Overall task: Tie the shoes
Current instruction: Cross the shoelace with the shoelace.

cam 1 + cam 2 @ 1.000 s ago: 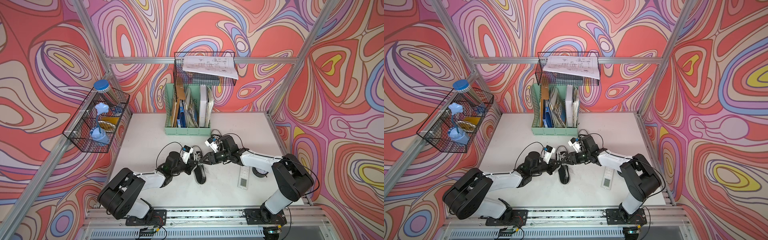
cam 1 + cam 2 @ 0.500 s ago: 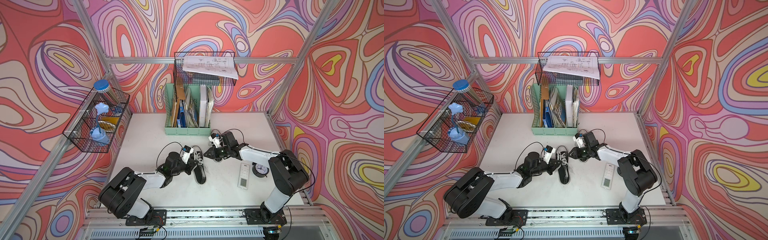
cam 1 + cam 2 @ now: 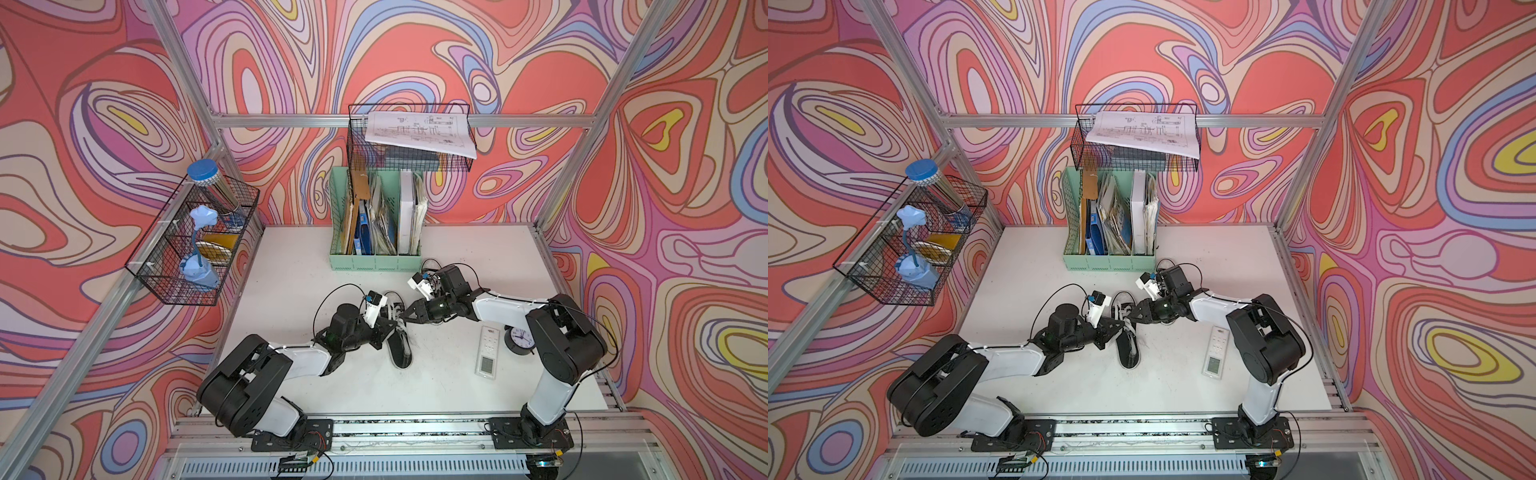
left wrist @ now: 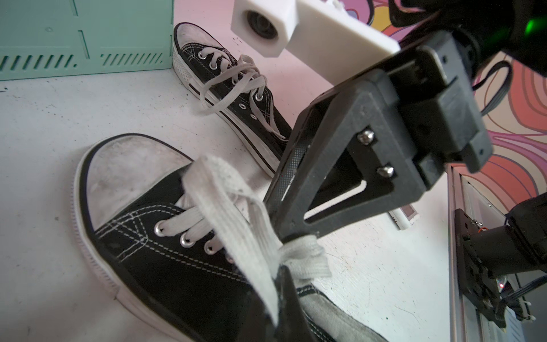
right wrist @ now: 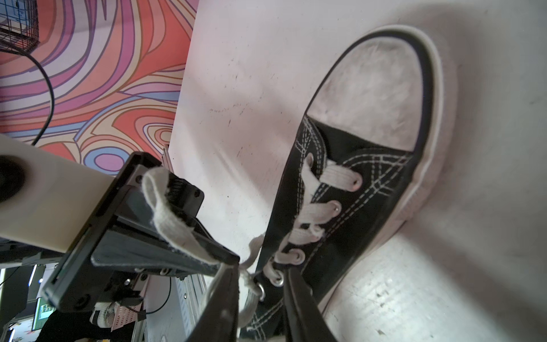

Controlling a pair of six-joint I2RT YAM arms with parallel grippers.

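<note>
Two black shoes with white laces lie mid-table. The near shoe [image 3: 401,351] [image 4: 142,237] [image 5: 364,189] points toward the back. The far shoe [image 3: 1121,300] [image 4: 228,88] lies behind it, by the file holder. My left gripper [image 3: 390,323] [image 4: 276,284] is shut on a flat lace [image 4: 254,225] of the near shoe, which loops over its finger in the right wrist view. My right gripper [image 3: 406,318] [image 5: 262,269] meets it tip to tip at the top eyelets. Its jaws stand slightly apart, the gap filled by the bunched lace [image 5: 247,277] and eyelet edge.
A green file holder [image 3: 374,259] stands at the back. A remote control [image 3: 487,353] and a small black clock [image 3: 518,338] lie to the right of the shoes. Wire baskets hang on the left wall [image 3: 195,253] and the back rail [image 3: 409,137].
The right gripper's jaws have narrowed around the lace at the near shoe's top eyelets, after its arm drew back a little and returned. The left gripper has stayed shut in place.
</note>
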